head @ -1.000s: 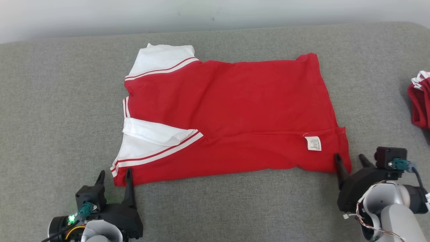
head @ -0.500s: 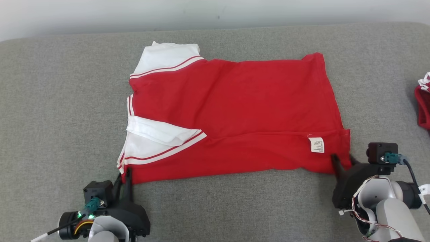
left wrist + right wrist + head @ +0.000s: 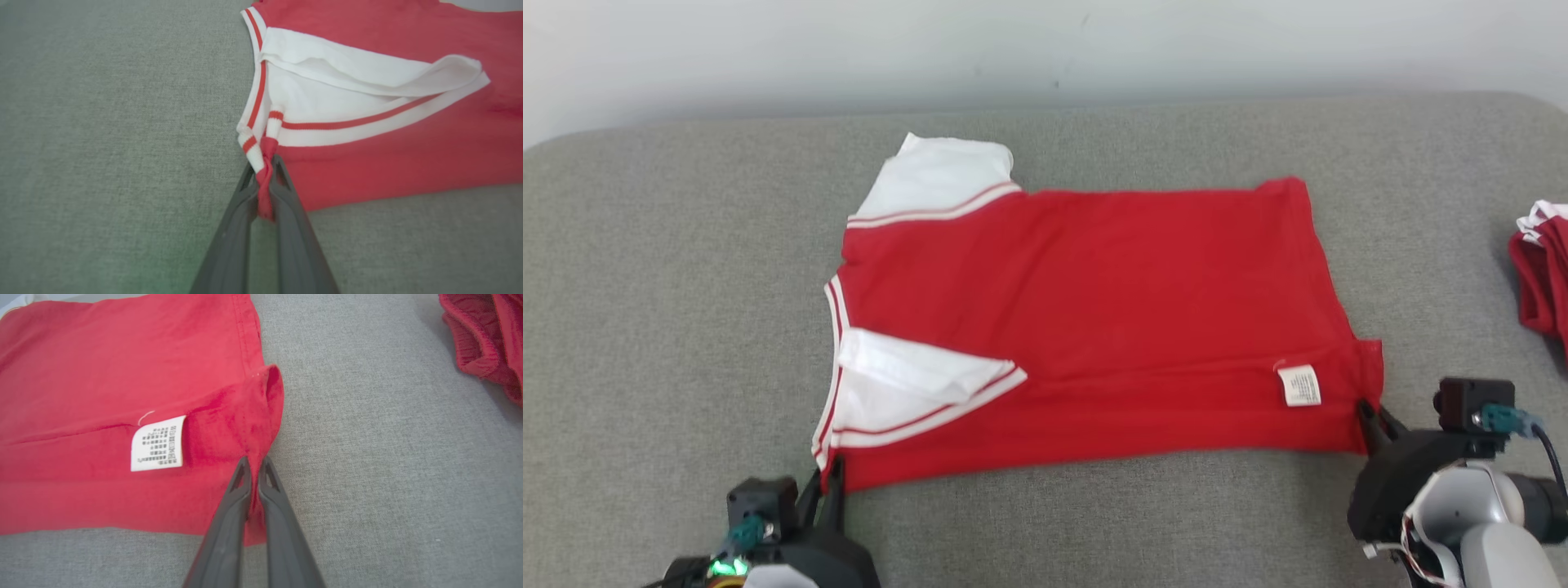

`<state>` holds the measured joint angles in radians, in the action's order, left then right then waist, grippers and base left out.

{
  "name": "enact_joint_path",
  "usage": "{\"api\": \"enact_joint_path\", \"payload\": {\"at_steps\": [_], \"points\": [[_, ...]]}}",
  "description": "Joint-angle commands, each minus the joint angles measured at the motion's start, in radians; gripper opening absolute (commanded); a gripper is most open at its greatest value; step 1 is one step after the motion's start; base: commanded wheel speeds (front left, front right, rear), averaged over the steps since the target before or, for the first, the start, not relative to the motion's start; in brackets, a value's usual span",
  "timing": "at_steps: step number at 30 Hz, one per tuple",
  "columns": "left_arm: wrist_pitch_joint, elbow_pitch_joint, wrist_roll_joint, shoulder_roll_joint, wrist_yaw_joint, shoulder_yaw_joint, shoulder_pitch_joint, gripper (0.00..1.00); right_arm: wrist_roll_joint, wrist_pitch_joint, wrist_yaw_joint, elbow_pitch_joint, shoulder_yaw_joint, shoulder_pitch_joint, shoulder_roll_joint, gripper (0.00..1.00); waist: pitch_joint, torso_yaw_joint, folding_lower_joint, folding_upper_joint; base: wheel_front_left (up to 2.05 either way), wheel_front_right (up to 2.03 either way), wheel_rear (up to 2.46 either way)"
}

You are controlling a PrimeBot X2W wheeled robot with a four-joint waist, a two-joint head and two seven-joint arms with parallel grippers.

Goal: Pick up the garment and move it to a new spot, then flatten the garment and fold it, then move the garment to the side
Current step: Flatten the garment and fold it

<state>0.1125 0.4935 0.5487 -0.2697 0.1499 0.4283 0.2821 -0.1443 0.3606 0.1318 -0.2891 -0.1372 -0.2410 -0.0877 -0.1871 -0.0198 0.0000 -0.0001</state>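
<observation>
The garment (image 3: 1111, 327) is a red shirt with white, red-striped sleeves, spread sideways on the grey cushion, its near long edge folded over. My left gripper (image 3: 827, 483) is shut on the near left corner, where the striped cuff and red hem bunch between the fingers (image 3: 263, 179). My right gripper (image 3: 1369, 416) is shut on the near right corner; in the right wrist view red cloth (image 3: 229, 416) is pinched between the fingertips (image 3: 254, 467), just right of the white care label (image 3: 158, 449). The near sleeve (image 3: 359, 85) lies folded over the body.
A second red and white garment (image 3: 1542, 261) lies crumpled at the right edge of the cushion (image 3: 670, 269); it shows in the right wrist view too (image 3: 486, 339). A pale wall (image 3: 768, 57) runs behind the cushion's far edge. Bare grey cushion surrounds the shirt.
Both grippers went from open at the near corners to shut on the cloth. The head camera has tilted, so the whole scene sits lower in the view.
</observation>
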Motion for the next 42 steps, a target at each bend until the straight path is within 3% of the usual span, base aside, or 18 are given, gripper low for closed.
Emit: {"api": "enact_joint_path", "payload": {"at_steps": [1,9,23,24,25,26,35,42], "points": [[-0.009,-0.02,0.0,-0.017,0.008,0.001,-0.037,0.0,-0.014,0.009,-0.003,0.03,-0.009,0.033,-0.003,0.0,0.014,-0.002,0.0,0.0001,0.0,0.0,0.0],[-0.045,-0.158,0.006,-0.057,0.057,0.004,-0.165,0.0,-0.027,0.064,-0.003,0.17,-0.032,0.152,0.014,0.0,0.03,-0.012,0.0,0.0001,0.0,0.0,0.0],[-0.053,-0.261,0.032,-0.09,0.106,-0.01,-0.298,0.0,-0.032,0.082,-0.003,0.229,-0.044,0.296,0.035,0.0,0.047,-0.005,0.0,0.0001,0.0,0.0,0.0],[-0.044,-0.262,0.033,-0.089,0.105,-0.012,-0.3,0.33,-0.038,0.077,-0.003,0.222,-0.041,0.299,0.035,0.24,0.049,-0.006,0.0,0.0001,0.0,0.0,0.0],[-0.032,-0.26,0.03,-0.086,0.103,-0.013,-0.301,0.77,-0.043,0.076,-0.003,0.216,-0.038,0.3,0.036,0.75,0.052,-0.006,0.0,0.0001,0.0,0.0,0.0],[-0.027,-0.255,0.031,-0.083,0.104,-0.012,-0.304,1.0,-0.048,0.071,-0.003,0.211,-0.036,0.299,0.036,1.0,0.055,-0.007,0.0,0.0001,0.0,0.0,0.0],[0.014,-0.27,0.055,-0.081,0.101,-0.044,-0.292,1.0,-0.037,0.058,-0.003,0.228,-0.04,0.254,0.037,1.0,0.059,-0.021,0.0,0.0001,0.0,0.0,0.0],[0.038,-0.316,0.053,-0.126,0.046,-0.069,-0.188,1.0,-0.01,0.103,-0.003,0.266,-0.028,0.122,0.03,1.0,0.014,-0.035,0.0,0.0001,0.0,0.0,0.0]]}}
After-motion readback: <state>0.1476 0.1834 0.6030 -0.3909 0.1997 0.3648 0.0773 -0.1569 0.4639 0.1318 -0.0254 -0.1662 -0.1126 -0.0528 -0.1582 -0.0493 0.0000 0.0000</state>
